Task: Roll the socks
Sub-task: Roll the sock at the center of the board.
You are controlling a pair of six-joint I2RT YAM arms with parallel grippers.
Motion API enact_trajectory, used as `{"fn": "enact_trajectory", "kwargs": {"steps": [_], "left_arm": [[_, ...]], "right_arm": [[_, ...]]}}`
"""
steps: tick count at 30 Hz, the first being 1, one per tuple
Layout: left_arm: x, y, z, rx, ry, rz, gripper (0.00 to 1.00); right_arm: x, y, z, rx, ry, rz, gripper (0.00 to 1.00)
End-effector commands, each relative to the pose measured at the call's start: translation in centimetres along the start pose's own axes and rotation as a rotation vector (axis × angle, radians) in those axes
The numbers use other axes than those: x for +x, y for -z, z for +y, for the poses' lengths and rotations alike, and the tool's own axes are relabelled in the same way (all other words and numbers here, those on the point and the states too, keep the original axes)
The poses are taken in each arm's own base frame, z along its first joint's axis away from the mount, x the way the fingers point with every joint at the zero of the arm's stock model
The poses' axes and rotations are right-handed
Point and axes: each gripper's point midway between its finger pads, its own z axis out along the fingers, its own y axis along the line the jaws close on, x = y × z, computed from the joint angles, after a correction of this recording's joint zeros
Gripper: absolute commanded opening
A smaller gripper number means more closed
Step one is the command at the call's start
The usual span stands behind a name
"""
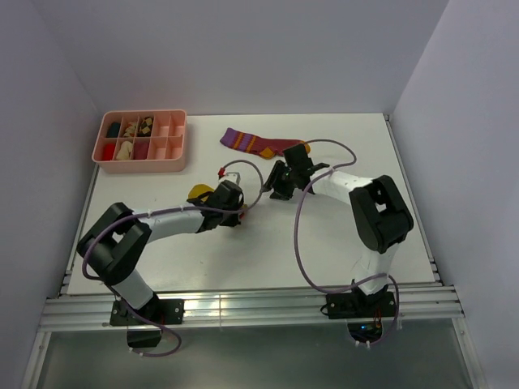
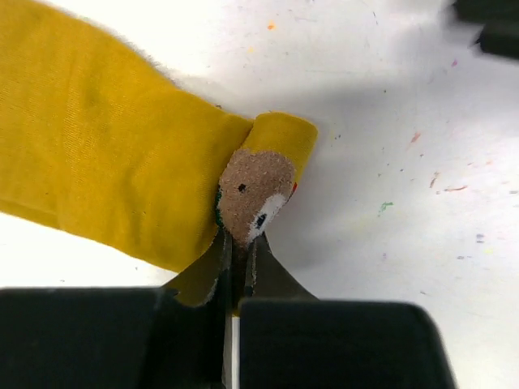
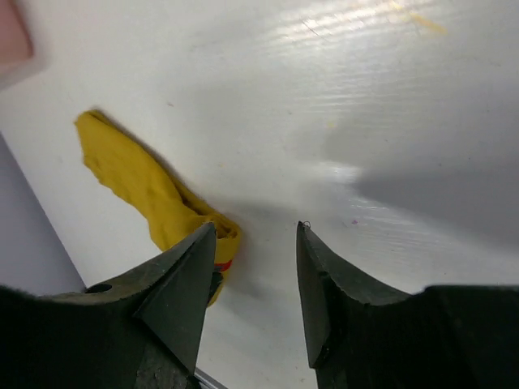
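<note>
A mustard-yellow sock (image 2: 105, 154) lies flat on the white table, its near end folded over into a small roll that shows a brown animal face (image 2: 253, 193). My left gripper (image 2: 238, 243) is shut on that folded end, pinching the fabric between its fingertips. From above, the yellow sock (image 1: 200, 192) peeks out just left of my left gripper (image 1: 217, 196). My right gripper (image 3: 255, 235) stands open over bare table to the right of the sock (image 3: 150, 194), with nothing between its fingers. A maroon sock with a purple striped cuff (image 1: 250, 142) lies at the back; the right arm covers its toe end.
A pink compartment tray (image 1: 170, 158) holding small items stands at the back left. My right gripper (image 1: 276, 185) hovers close to the left gripper near the table's middle. Grey walls close in the table on three sides.
</note>
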Motion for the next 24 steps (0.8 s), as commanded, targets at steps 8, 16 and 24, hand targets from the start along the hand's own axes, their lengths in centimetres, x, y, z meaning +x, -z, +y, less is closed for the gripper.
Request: {"fn": "enact_trajectory", "kwargs": {"steps": [8,16,24], "left_arm": [[4.1,0.1,-1.5,0.297,0.226,0.268,0.01],[4.8,-0.2,1.3,0.326,0.411,0.302,0.01],[5.6,-0.8,1.7,0.342,0.47,0.35,0.01]], "right_arm": [[0.8,1.0,2.9,-0.151,0.045,-0.087,0.57],[4.0,-0.8,3.3,-0.161,0.024,-0.04,0.63],[5.5,-2.6,3.0,-0.107,0.017,0.012,0.61]]}}
